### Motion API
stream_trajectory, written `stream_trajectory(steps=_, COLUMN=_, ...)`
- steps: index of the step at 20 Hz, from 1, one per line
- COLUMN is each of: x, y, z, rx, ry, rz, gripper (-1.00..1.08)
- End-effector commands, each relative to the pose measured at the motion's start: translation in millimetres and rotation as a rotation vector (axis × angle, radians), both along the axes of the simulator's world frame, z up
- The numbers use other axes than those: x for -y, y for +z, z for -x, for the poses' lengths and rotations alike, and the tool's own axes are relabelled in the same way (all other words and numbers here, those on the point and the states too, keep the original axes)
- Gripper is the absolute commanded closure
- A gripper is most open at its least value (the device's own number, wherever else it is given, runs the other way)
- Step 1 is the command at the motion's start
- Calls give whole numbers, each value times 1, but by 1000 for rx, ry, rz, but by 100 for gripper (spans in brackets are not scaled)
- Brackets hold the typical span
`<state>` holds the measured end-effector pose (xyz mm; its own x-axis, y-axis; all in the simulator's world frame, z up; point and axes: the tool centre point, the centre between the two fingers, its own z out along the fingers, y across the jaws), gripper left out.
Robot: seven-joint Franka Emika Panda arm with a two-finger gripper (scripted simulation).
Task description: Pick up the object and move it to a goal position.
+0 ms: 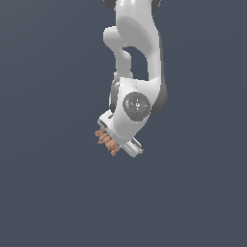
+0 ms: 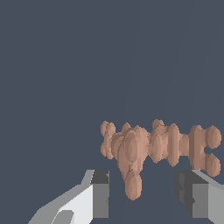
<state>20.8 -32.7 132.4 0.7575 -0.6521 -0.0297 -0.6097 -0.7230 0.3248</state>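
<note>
White arm [image 1: 137, 53] hangs from above against plain dark ground. Gripper [image 2: 142, 194] fingers [image 2: 101, 194] spread apart. Object [image 2: 153, 146], terracotta and knobbly, lies crosswise just beyond fingertips, one lobe dipping between them; contact with pads cannot tell.

Open room all around pincer [image 1: 112, 143]

In the exterior view the pincer [image 1: 117, 140] hides part of the object [image 1: 106, 140].
</note>
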Motion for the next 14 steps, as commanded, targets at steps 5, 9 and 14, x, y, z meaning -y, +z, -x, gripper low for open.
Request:
stream_trajectory(steps=5, x=1, y=-2, z=-3, rx=-1, ry=-83, rz=57, gripper=-20)
stream_trajectory(steps=9, x=1, y=-3, z=-4, rx=-1, ry=-109, rz=76, gripper=-20)
stream_trajectory(steps=14, x=1, y=-3, z=-4, rx=-1, ry=-114, rz=79, gripper=-20)
